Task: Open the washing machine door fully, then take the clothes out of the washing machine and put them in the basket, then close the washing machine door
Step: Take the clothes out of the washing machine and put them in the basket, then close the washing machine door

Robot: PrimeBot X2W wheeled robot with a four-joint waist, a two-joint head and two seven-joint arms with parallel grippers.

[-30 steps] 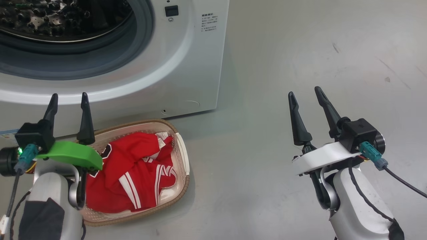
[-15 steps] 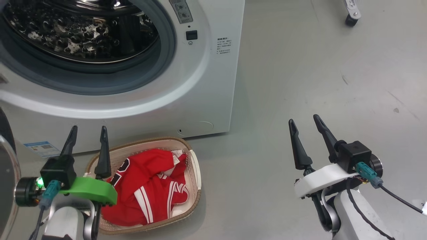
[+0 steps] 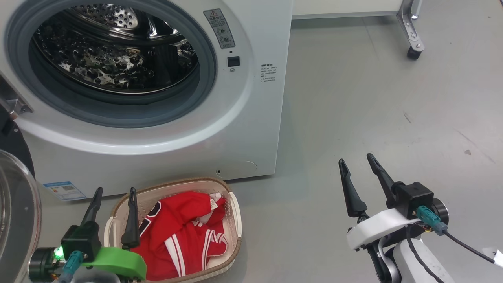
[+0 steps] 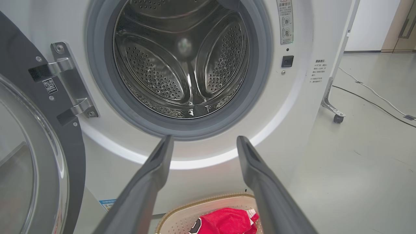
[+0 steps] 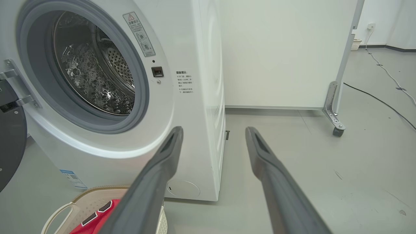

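The white washing machine stands with its steel drum exposed, and I see no clothes inside it. The washing machine door hangs swung out at the far left on its hinge. The red clothes lie in the cream basket on the floor before the machine. My left gripper is open and empty above the basket's left end, pointing at the machine. My right gripper is open and empty over bare floor to the right.
A white panel on a metal leg with a caster stands behind the machine on the right. A black cable runs across the grey floor at the far right. A blue label sits low on the machine's front.
The head camera has tilted up, so the whole picture has slid down, more of the drum shows, and the hinge and door edge have come into it. Both grippers stay open; the clothes stay in the basket.
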